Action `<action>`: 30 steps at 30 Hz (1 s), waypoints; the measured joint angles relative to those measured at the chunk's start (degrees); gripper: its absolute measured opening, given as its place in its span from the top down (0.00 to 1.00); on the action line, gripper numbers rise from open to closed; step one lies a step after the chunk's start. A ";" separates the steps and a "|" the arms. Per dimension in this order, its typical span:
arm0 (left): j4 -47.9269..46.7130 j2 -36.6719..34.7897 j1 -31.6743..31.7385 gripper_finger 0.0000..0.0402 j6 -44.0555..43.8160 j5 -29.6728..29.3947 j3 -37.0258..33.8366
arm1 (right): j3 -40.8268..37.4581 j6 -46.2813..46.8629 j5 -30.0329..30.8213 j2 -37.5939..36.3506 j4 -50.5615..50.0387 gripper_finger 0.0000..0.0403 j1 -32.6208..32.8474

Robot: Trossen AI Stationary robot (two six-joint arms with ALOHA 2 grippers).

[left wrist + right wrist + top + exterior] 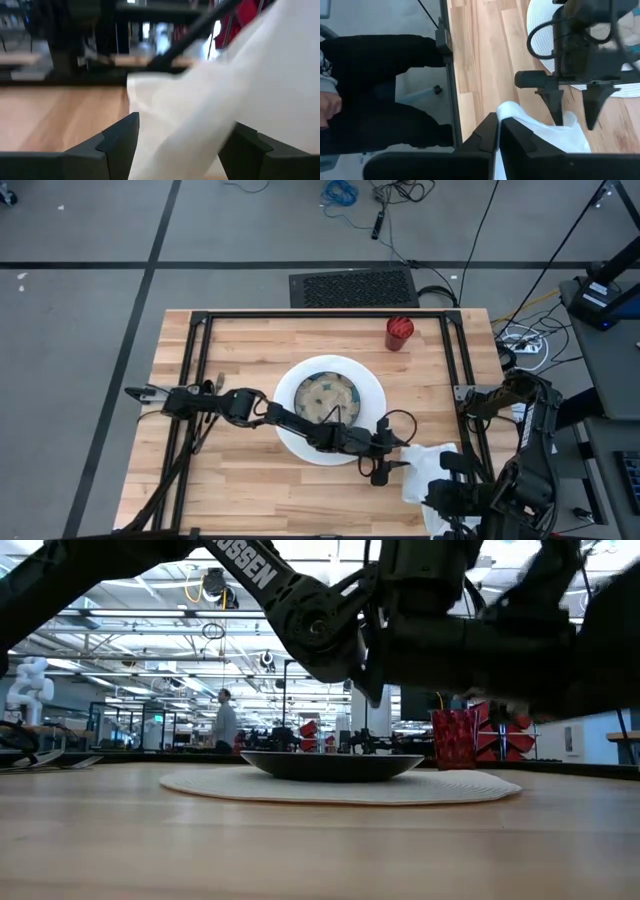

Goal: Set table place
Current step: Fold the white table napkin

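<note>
A dark bowl (328, 394) sits on a round white mat (290, 385) at the table's (260, 490) centre; its contents are unclear. A red cup (399, 333) stands at 1 o'clock from it. The left gripper (387, 467), fingers spread, reaches over a white napkin (428, 470) at 4 o'clock. The right gripper (498, 131), fingers pressed together, pinches that napkin's edge.

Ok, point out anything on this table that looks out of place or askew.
The white napkin is the odd thing: it is crumpled and lifted off the table, pinched by the shut right gripper near the front right edge, not laid flat beside the placemat. The open left gripper is beside it. The bowl sits centred; the red cup stands upright.
</note>
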 joint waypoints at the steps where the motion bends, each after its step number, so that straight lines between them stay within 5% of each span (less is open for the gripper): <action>1: -2.10 0.00 -0.06 0.45 -0.62 -0.07 0.00 | 0.00 0.02 -0.02 0.02 -0.02 1.00 0.04; 6: -6.67 0.07 -0.34 0.60 -1.40 -1.30 -0.02 | 0.00 0.61 -0.02 0.02 -0.64 1.00 0.02; 14: -11.60 -1.44 -0.49 0.96 -2.42 -1.51 -0.02 | 0.00 2.11 -0.04 0.02 -2.37 1.00 0.02; 21: -34.18 -12.39 -2.17 1.00 7.36 -5.57 -0.11 | 0.29 6.49 -3.33 -0.03 -7.86 1.00 -0.01; 30: -65.08 -28.61 -4.03 1.00 13.92 -21.96 -0.04 | 0.42 2.91 0.23 -1.21 -7.82 1.00 -0.53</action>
